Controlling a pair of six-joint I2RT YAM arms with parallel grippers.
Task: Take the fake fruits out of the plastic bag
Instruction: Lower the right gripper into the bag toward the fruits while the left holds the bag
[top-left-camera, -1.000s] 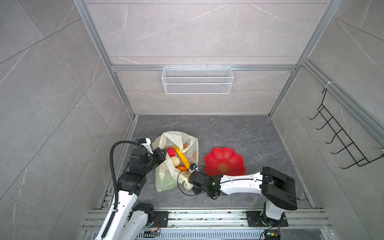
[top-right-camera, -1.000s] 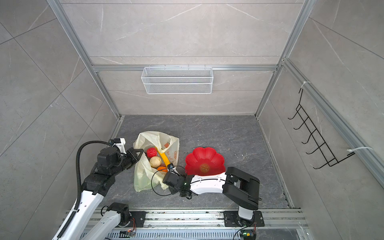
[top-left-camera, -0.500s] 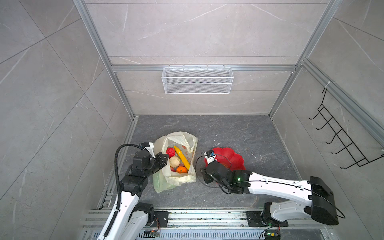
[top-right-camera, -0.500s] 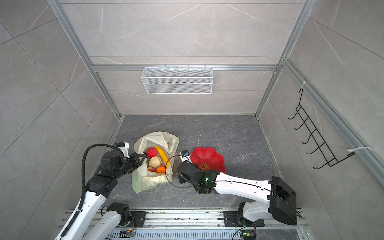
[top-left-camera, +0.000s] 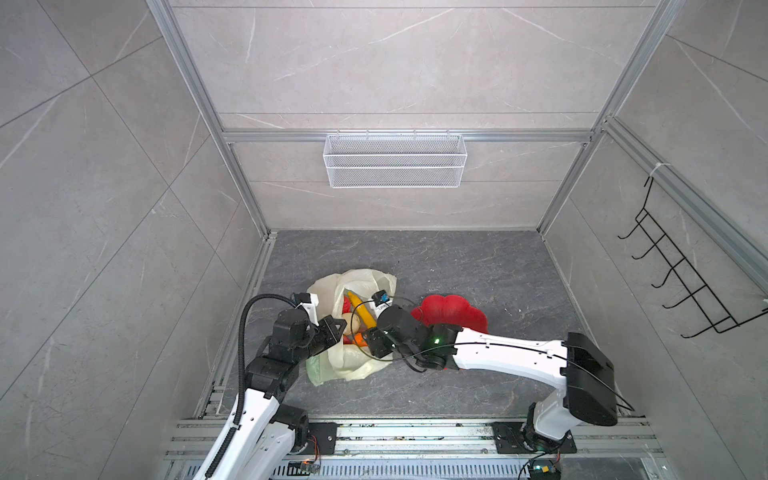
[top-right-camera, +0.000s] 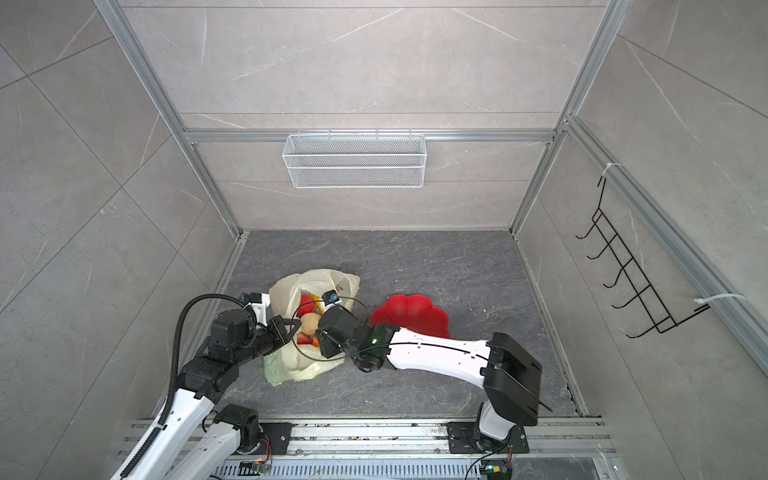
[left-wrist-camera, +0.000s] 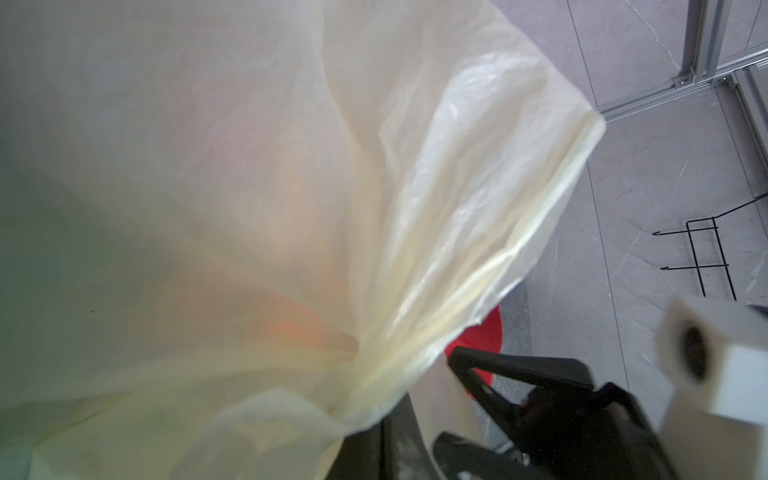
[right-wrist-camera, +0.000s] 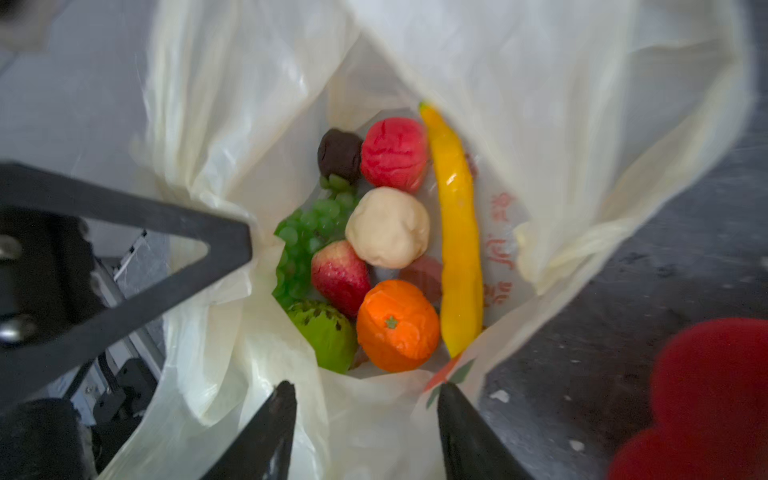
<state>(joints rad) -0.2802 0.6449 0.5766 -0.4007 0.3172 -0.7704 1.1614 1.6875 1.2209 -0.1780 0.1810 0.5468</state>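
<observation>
The left gripper (top-left-camera: 336, 328) was clenched on the rim of the plastic bag (top-left-camera: 365, 280), which lay on the floor (top-left-camera: 457, 257) beside a red plate (top-left-camera: 455, 309). The right gripper (right-wrist-camera: 365, 388) hung parted and empty over the fake fruits (right-wrist-camera: 388, 228), heaped inside the bag.

Thin, crinkly, translucent plastic bag (right-wrist-camera: 540, 83); glossy plastic fake fruits (right-wrist-camera: 388, 226) (banana (right-wrist-camera: 457, 232) shiniest); matt stone-look floor (top-left-camera: 457, 266)
</observation>
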